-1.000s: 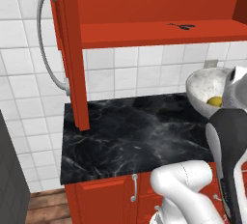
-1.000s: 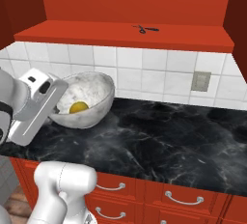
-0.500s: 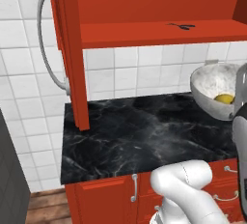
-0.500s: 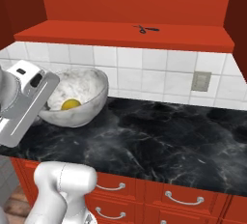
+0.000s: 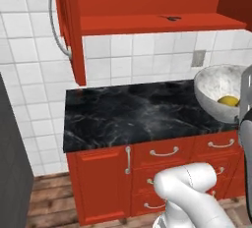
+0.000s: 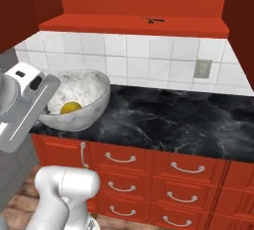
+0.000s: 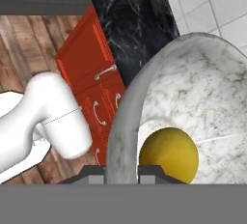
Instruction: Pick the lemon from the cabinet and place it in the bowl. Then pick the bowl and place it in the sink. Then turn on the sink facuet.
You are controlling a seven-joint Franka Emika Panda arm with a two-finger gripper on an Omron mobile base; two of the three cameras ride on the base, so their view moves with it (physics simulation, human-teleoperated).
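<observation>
The white marbled bowl (image 5: pixel 216 87) (image 6: pixel 84 92) is held tilted above the front edge of the black counter (image 6: pixel 168 120). The yellow lemon (image 5: pixel 228 101) (image 6: pixel 71 107) (image 7: pixel 169 154) lies inside it. My gripper (image 7: pixel 121 172) is shut on the bowl's near rim (image 7: pixel 125 121), one fingertip on each side of the wall. The red-orange cabinet's shelf (image 5: pixel 157 23) (image 6: pixel 134 26) runs above the tiles, and its open door carries a curved grey handle (image 5: pixel 54 20). The sink and its faucet are out of view.
Red drawers with silver handles (image 6: pixel 173 167) line the counter's front. There is a wall outlet (image 6: pixel 203 68) on the tiles and a small dark object (image 6: pixel 154 20) on the shelf. A dark grey appliance side (image 5: pixel 12 173) stands at the left, over wooden floor (image 5: pixel 54 205).
The whole picture has shifted up, showing more drawers and floor, so the base has backed away. The bowl with the lemon has come along, from over the counter to its front edge.
</observation>
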